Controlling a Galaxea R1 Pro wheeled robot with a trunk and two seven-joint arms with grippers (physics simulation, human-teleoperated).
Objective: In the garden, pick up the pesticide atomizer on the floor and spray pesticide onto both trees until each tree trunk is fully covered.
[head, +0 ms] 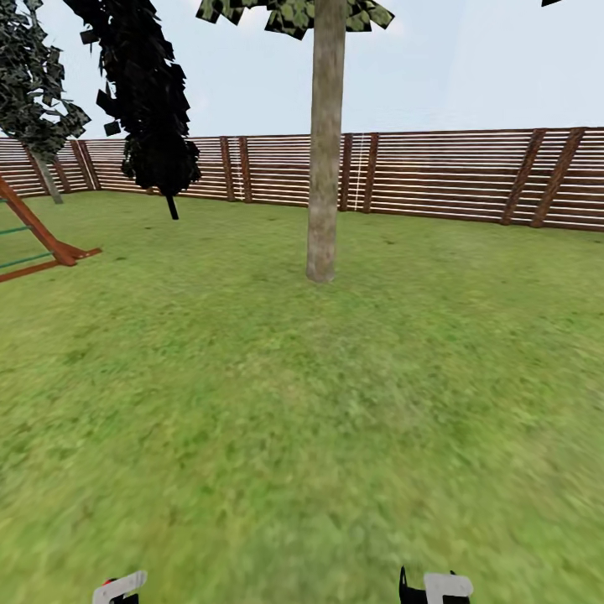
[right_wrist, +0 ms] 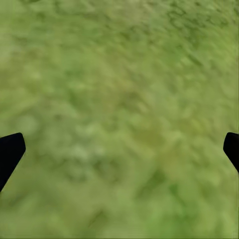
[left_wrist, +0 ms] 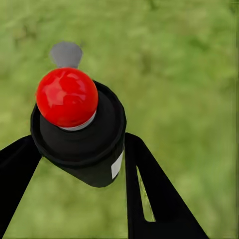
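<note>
Head view, item one: tree trunk [head: 324, 159], thick, pale grey-brown, bare low down, standing upright on the lawn [head: 302, 403] and taken here as the landmark. Behind the trunk: brown slatted fence [head: 453, 172]. To the trunk's left: dark-foliaged thin-stemmed tree [head: 151, 101]; further left, a red-brown wooden frame [head: 42, 239]. Well short of the trunk, at the near edge of the picture: tips of both arms.

Left wrist view, item two: pesticide atomizer [left_wrist: 79, 132], dark body, red top [left_wrist: 67, 97], pinched between the two black fingers [left_wrist: 149, 189] of the left end effector [left_wrist: 74, 164], grass below it. It was therefore held off the ground, well apart from the trunk.

Right wrist view, item three: right end effector [right_wrist: 119, 149], fingers spread wide, nothing between them, blurred grass beneath.

Risks, as judged:
- Spraying from this range would likely miss the trunk; a closer approach seemed needed.
- The grip sat high on the bottle; a jolt while driving could tilt or drop it.
- Which way the nozzle faced could not be told, so a misaimed spray was possible.
- A second tree remained to be treated.
</note>
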